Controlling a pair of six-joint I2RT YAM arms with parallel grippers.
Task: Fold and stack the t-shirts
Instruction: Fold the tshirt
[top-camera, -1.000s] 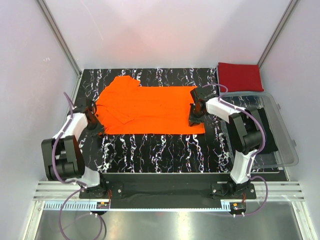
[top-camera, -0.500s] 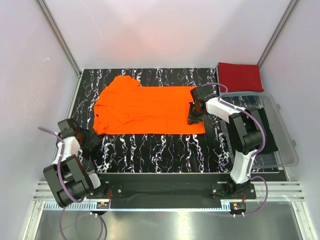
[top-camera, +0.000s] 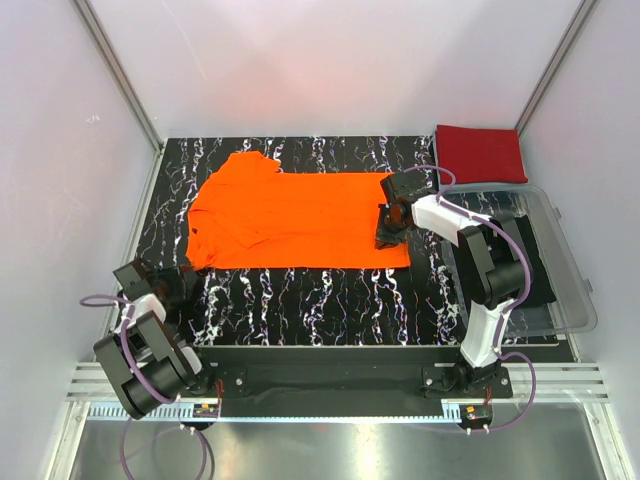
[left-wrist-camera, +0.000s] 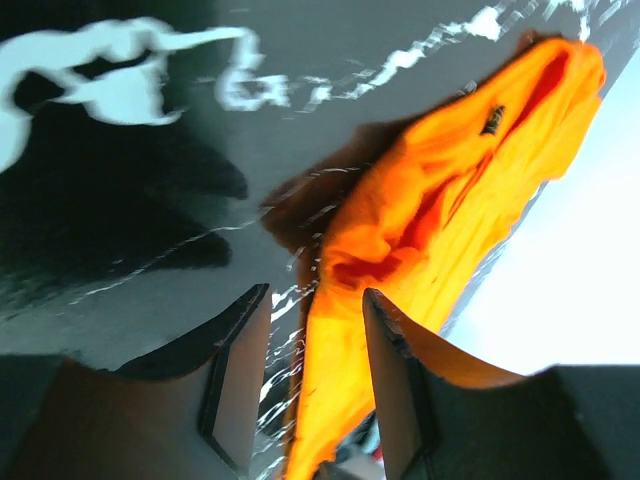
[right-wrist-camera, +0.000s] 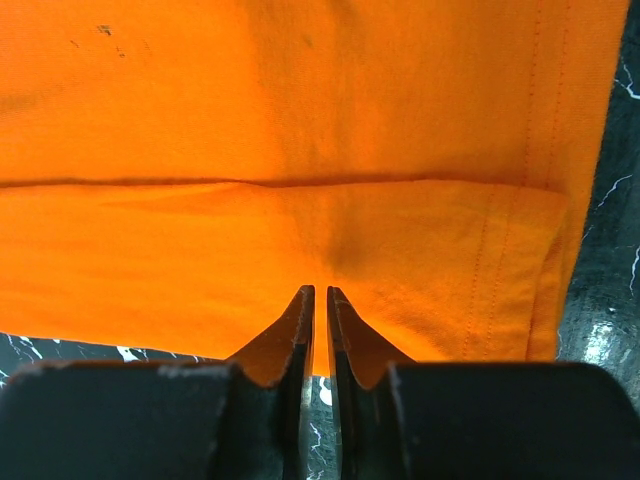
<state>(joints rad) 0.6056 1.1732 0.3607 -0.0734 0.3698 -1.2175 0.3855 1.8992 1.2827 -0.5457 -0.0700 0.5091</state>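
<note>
The orange t-shirt (top-camera: 300, 220) lies flat, its long axis running left to right. The right gripper (right-wrist-camera: 316, 292), jaws nearly together, is empty over the right hem. The left gripper (left-wrist-camera: 316, 295), jaws apart and empty, sits near the left, sleeve end.

Bright, even light overhead; the left wrist view blurs the orange t-shirt (left-wrist-camera: 450, 200).

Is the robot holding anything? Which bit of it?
The right end effector is shut and empty over the orange t-shirt at its hem end, opposite the collar. The left end effector is open and empty.
</note>
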